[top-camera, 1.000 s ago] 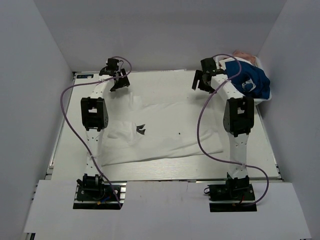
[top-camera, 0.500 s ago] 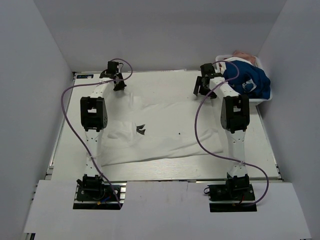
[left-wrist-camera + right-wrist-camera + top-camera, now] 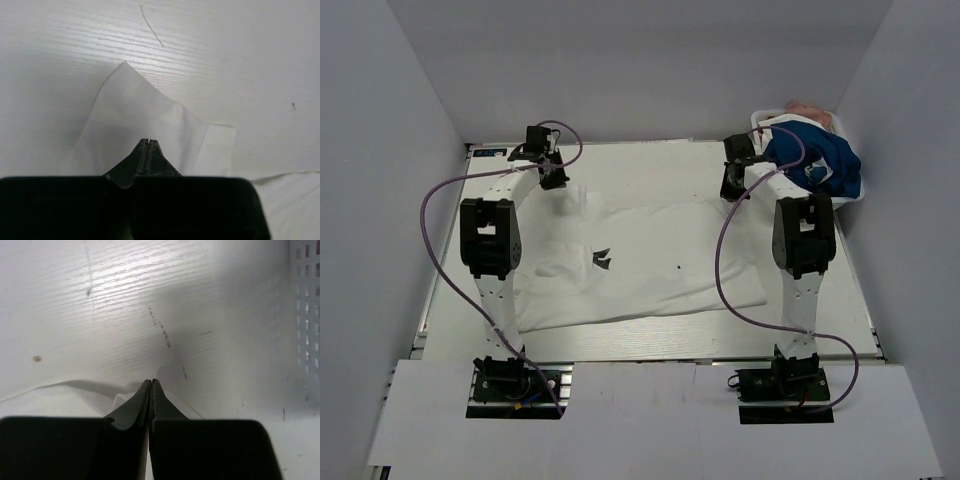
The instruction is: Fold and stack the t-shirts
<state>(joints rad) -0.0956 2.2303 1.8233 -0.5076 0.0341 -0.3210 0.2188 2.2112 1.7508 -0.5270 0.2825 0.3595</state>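
The left gripper is empty and the right gripper pinches a far corner of the spread white black-printed cloth t-shirt, so folding likely calls for lifting both corners nearward together.

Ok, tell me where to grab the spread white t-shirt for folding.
Take the white t-shirt by its two far corners, from above: it lies flat, with the left corner free on the table. The left gripper is shut above the cloth, and the right gripper is shut on its corner.

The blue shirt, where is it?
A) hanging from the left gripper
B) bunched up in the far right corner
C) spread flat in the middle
B: the blue shirt sits crumpled at the far right corner; the white shirt covers the middle.
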